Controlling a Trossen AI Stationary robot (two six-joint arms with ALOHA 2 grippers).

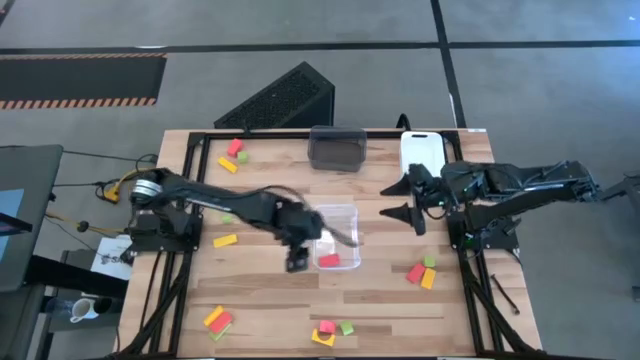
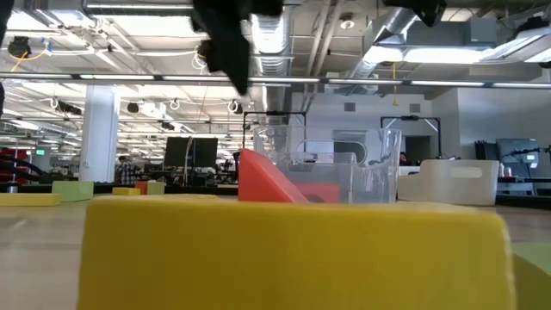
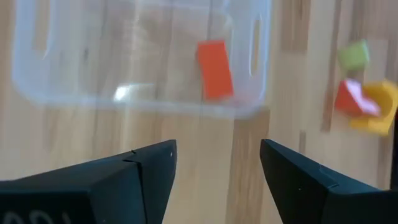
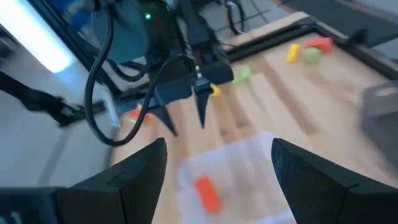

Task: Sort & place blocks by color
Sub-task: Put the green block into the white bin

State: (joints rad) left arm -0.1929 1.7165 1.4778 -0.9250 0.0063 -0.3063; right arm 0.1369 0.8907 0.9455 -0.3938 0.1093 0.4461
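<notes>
Left hand (image 1: 297,262) open, arm outstretched; right hand (image 1: 400,200) open, arm folded

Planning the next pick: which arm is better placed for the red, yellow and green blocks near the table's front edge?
Left, probably. Its open hand hangs empty beside the clear bin, and its wrist view already shows those blocks. The right hand is open too, but farther back.

The clear bin (image 1: 338,232) sits mid-table and holds one red block (image 1: 329,261) in its near corner. The left gripper (image 1: 299,259) hangs just left of that bin, over bare wood. The right gripper (image 1: 405,198), fingers spread, hovers to the bin's right. Beyond the bin stand a dark bin (image 1: 337,148) and a white bin (image 1: 422,152). Red, yellow and green blocks (image 1: 422,272) lie scattered around the bin.
</notes>
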